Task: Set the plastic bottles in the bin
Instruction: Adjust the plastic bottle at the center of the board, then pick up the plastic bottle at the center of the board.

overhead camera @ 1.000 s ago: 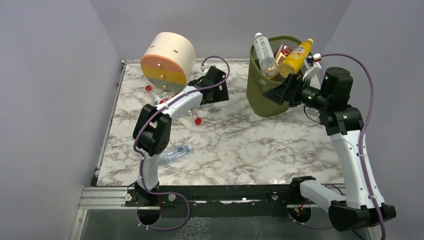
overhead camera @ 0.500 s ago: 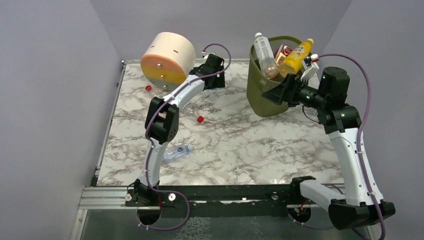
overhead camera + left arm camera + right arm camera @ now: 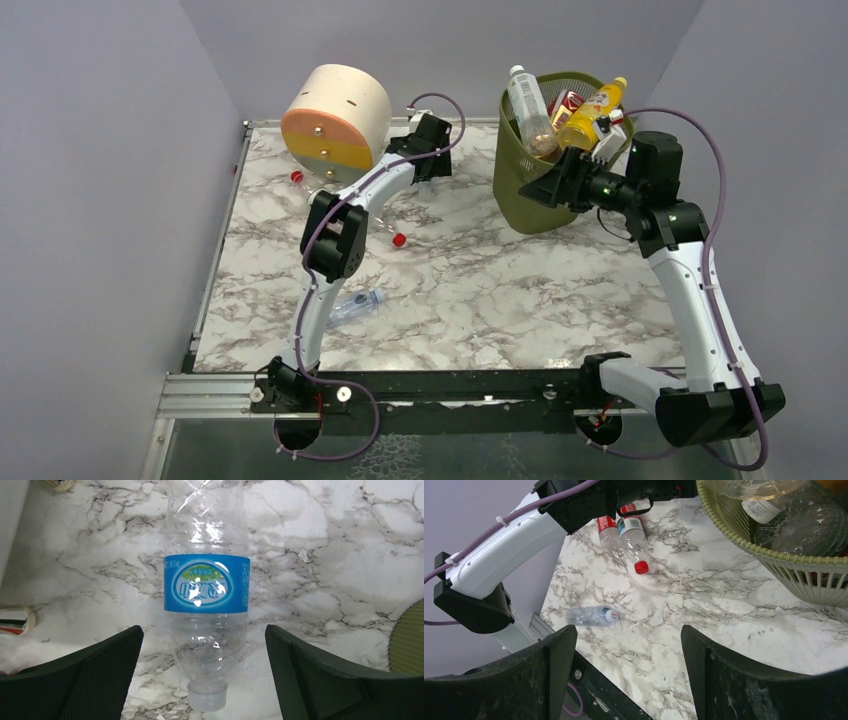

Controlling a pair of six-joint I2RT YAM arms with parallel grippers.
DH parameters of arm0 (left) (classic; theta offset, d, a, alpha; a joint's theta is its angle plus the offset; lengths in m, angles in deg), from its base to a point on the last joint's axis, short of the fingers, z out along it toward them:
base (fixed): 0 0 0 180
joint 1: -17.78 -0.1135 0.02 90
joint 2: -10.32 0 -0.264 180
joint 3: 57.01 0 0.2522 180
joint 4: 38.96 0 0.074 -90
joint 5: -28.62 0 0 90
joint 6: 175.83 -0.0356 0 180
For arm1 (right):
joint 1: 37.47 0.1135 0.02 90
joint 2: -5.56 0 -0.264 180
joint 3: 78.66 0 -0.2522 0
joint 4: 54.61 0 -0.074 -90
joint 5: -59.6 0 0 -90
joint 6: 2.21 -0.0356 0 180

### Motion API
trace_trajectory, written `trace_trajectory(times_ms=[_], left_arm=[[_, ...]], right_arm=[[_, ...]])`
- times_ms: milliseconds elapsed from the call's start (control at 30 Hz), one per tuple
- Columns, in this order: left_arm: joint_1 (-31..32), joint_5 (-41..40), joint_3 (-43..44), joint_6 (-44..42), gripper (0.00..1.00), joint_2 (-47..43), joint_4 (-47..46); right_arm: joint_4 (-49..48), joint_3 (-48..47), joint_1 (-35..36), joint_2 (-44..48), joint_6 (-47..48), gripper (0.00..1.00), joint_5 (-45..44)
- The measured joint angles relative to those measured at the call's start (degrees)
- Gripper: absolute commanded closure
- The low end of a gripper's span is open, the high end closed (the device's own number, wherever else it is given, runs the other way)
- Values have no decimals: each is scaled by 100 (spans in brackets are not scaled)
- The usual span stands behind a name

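Now left gripper (image 3: 204, 635) wider, straddling blue-label bottle (image 3: 207, 595).

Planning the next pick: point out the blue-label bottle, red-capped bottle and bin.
blue-label bottle (image 3: 206, 583), left wrist view, on its label.
red-capped bottle (image 3: 636, 550), right wrist view, clear body.
bin (image 3: 516, 186), top external view, mesh side wall.

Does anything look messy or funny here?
Yes. The bin is piled full: a clear bottle and a yellow bottle poke up past its rim. Several bottles lie flat on the table.
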Motion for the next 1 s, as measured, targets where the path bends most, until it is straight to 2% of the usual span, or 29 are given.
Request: trace_trajectory(times_ms=[300, 400, 500, 567, 633, 800, 1000], left_arm=[[-72, -144, -28, 188, 5, 289, -664], [-83, -164, -28, 278, 9, 389, -826], [-81, -179, -28, 363, 24, 468, -942], [-81, -186, -33, 415, 39, 505, -973], [-81, -190, -116, 474, 46, 503, -1060], [-81, -190, -452, 544, 48, 332, -1375], [-83, -136, -1388, 629, 48, -420, -1287]], right_arm=[[0, 7, 0, -114, 103, 21, -57], [2, 4, 0, -142, 142, 21, -76], [4, 4, 0, -184, 164, 21, -87], [4, 4, 0, -208, 181, 21, -111], [4, 4, 0, -214, 186, 21, -138], [4, 7, 2, -212, 186, 21, -170], [87, -26, 24, -173, 181, 21, -199]])
